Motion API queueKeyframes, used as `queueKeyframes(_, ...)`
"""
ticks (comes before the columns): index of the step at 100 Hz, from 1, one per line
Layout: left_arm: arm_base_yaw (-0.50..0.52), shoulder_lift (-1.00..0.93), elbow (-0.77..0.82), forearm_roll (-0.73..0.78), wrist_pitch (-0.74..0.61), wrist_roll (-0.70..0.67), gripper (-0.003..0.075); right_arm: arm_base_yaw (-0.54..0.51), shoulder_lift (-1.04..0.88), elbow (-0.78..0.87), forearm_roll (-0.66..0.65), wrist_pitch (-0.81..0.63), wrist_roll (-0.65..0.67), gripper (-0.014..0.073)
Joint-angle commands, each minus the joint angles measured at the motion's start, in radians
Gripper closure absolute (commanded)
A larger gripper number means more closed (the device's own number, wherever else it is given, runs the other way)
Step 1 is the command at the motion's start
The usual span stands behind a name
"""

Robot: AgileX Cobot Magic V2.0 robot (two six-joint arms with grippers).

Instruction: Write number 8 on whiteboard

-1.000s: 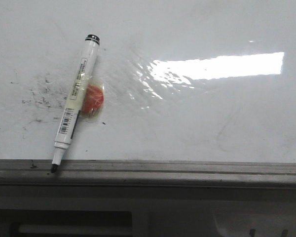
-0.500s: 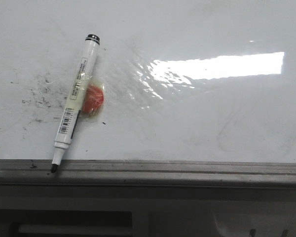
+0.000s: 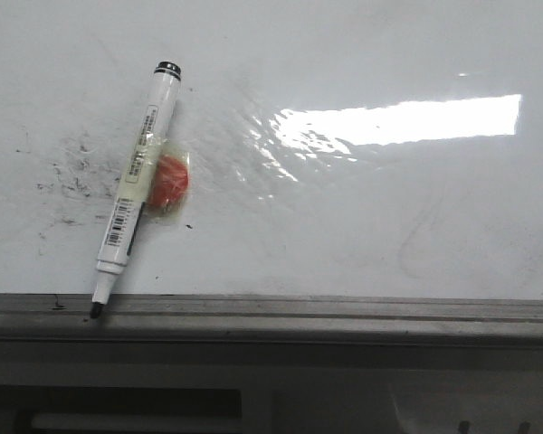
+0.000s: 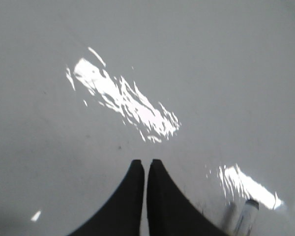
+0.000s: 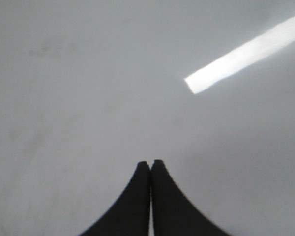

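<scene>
the marker [image 3: 134, 189] has shifted very slightly left and down, its tip on the rail [image 3: 344, 312].

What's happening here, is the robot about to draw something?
Nothing is being handled right now. A marker with an orange lump taped to it lies uncapped on the whiteboard, tip at the grey rail. The left gripper and right gripper are both shut and empty above the board. No 8 is written yet.
</scene>
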Motion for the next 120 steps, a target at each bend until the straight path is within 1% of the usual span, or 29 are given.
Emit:
queueKeyframes(1, 0.001, 0.038, -0.078, 0.078, 0.052, -0.003, 0.0741, -0.005, 0.03, -0.142, -0.099, 0.094, -0.066, 0.0656)
queueKeyframes(4, 0.001, 0.062, -0.109, 0.122, 0.079, -0.003, 0.0741, -0.005, 0.055, -0.18, -0.147, 0.154, -0.079, 0.0657)
queueKeyframes(12, 0.001, 0.149, -0.211, 0.274, 0.139, -0.003, 0.0738, -0.005, 0.124, -0.287, -0.267, 0.247, -0.081, 0.0652)
queueKeyframes(16, 0.001, 0.2, -0.26, 0.327, 0.16, -0.003, 0.0721, -0.005, 0.162, -0.336, -0.309, 0.287, -0.081, 0.0638)
queueKeyframes(19, 0.001, 0.237, -0.294, 0.366, 0.186, -0.003, 0.0696, -0.005, 0.187, -0.368, -0.324, 0.317, -0.081, 0.0608)
queueKeyframes(21, 0.001, 0.265, -0.317, 0.385, 0.199, -0.003, 0.067, -0.005, 0.205, -0.39, -0.332, 0.339, -0.081, 0.0593)
queueKeyframes(24, 0.001, 0.303, -0.349, 0.407, 0.232, -0.003, 0.0624, -0.005, 0.229, -0.419, -0.338, 0.369, -0.081, 0.0543)
queueKeyframes(28, 0.001, 0.363, -0.394, 0.43, 0.273, -0.002, 0.054, -0.005, 0.264, -0.457, -0.339, 0.415, -0.081, 0.0482)
queueKeyframes(34, 0.001, 0.442, -0.448, 0.44, 0.348, 0.014, 0.0409, -0.002, 0.3, -0.494, -0.339, 0.465, -0.081, 0.0354)
queueKeyframes(39, 0.001, 0.509, -0.491, 0.433, 0.414, 0.042, 0.0335, 0.009, 0.316, -0.51, -0.339, 0.482, -0.081, 0.0257)
queueKeyframes(40, 0.001, 0.527, -0.502, 0.428, 0.432, 0.054, 0.0328, 0.01, 0.316, -0.515, -0.339, 0.483, -0.081, 0.0232)
queueKeyframes(42, 0.001, 0.552, -0.518, 0.42, 0.45, 0.075, 0.0311, 0.017, 0.316, -0.517, -0.339, 0.483, -0.081, 0.0209)
queueKeyframes(45, 0.001, 0.585, -0.536, 0.4, 0.489, 0.104, 0.0302, 0.026, 0.316, -0.517, -0.339, 0.479, -0.081, 0.0164)
queueKeyframes(49, 0.001, 0.629, -0.556, 0.361, 0.518, 0.147, 0.0303, 0.035, 0.316, -0.517, -0.34, 0.481, -0.081, 0.014)
queueKeyframes(52, 0.001, 0.648, -0.562, 0.335, 0.535, 0.17, 0.0303, 0.044, 0.316, -0.517, -0.344, 0.485, -0.081, 0.014)
queueKeyframes(59, -0.008, 0.694, -0.57, 0.216, 0.55, 0.27, 0.0303, 0.057, 0.316, -0.517, -0.351, 0.494, -0.081, 0.0144)
queueKeyframes(65, -0.043, 0.721, -0.57, 0.118, 0.548, 0.346, 0.0303, 0.058, 0.316, -0.517, -0.351, 0.494, -0.081, 0.0144)
queueKeyframes(72, -0.086, 0.741, -0.57, 0.054, 0.546, 0.375, 0.0303, 0.058, 0.316, -0.517, -0.351, 0.492, -0.081, 0.0144)
queueKeyframes(83, -0.173, 0.776, -0.57, 0.045, 0.53, 0.381, 0.0303, 0.058, 0.318, -0.517, -0.351, 0.486, -0.081, 0.0144)
queueKeyframes(97, -0.288, 0.835, -0.57, 0.045, 0.451, 0.385, 0.0303, 0.058, 0.336, -0.513, -0.351, 0.471, -0.081, 0.0144)
queueKeyframes(110, -0.389, 0.899, -0.57, 0.039, 0.302, 0.385, 0.0303, 0.058, 0.359, -0.513, -0.346, 0.456, -0.081, 0.0144)
queueKeyframes(120, -0.447, 0.947, -0.57, 0.039, 0.219, 0.385, 0.0303, 0.058, 0.359, -0.513, -0.336, 0.448, -0.081, 0.0144)
